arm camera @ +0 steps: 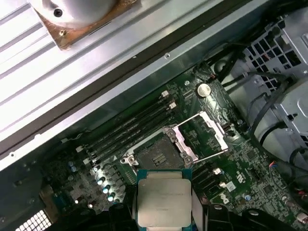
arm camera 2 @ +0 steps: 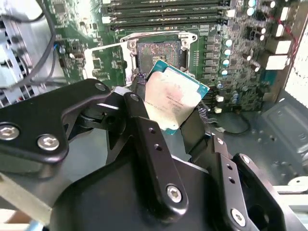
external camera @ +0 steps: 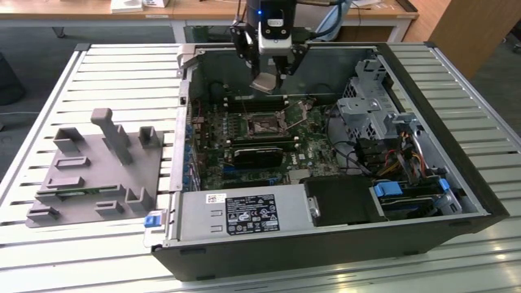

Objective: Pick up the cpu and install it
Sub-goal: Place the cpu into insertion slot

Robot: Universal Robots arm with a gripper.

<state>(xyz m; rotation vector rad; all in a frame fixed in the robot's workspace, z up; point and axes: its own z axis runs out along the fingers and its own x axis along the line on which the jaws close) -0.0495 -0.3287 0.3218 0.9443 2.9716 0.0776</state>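
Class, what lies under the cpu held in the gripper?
The motherboard, with its open socket uncovered. The cpu and gripper cover the board patch directly behind them.

PC case (external camera: 326,250) lying open; slatted table (external camera: 122,67) sitting under case; grey fixture (external camera: 89,183) resting beside case, exterior view's left; PSU (external camera: 244,213) sitting inside case.

cpu (arm camera 2: 175,94) lower edge behind gripper (arm camera 2: 167,115)

Cpu (arm camera: 163,199): silver-grey top, teal rim. Motherboard (arm camera: 243,166): green. Case (external camera: 326,250): black. Fixture plate (external camera: 97,177) beside case: plain grey. Table (external camera: 122,67): pale, slatted.
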